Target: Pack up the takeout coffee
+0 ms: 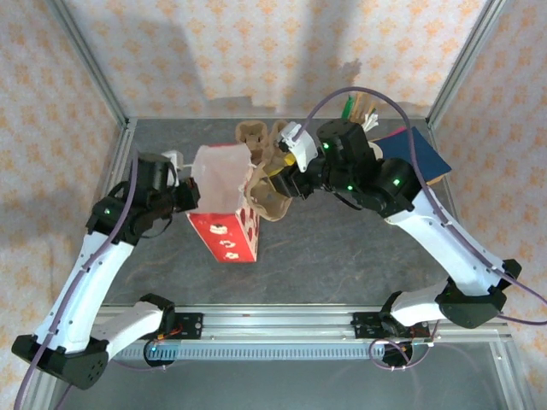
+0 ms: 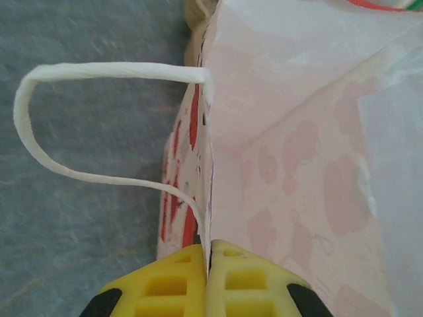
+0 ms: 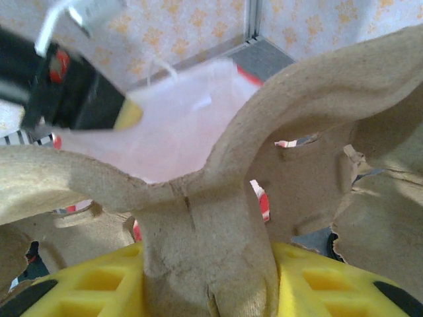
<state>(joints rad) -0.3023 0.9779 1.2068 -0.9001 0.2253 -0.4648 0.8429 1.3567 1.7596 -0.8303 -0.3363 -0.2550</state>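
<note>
You cannot tell where the takeout coffee is: no dark cup with a black lid can be made out, and it may be hidden behind the pulp carrier [image 1: 272,205] or the arm above it. Treat its place as unknown, not as packed.

What you can read is the carrier, tilted over the right rim of the paper bag [image 1: 224,205] and partly above its mouth, not down inside it. Its wells look empty. Your right gripper [image 3: 208,277] has it by the central post, the jaws part-way open with a yellow finger pressed to each side of the pulp.

On the bag's left rim, your left gripper [image 2: 206,264] is closed flat on the paper edge, just beside the root of the white handle [image 2: 39,132], and holds the mouth spread. The bag stands upright on the table [image 1: 342,248].

By my judgement you are mid-task: the bag is open and held and the carrier is at its mouth. Lowering the carrier in, letting go on both sides and confirming the cup went in are not yet done.
</note>
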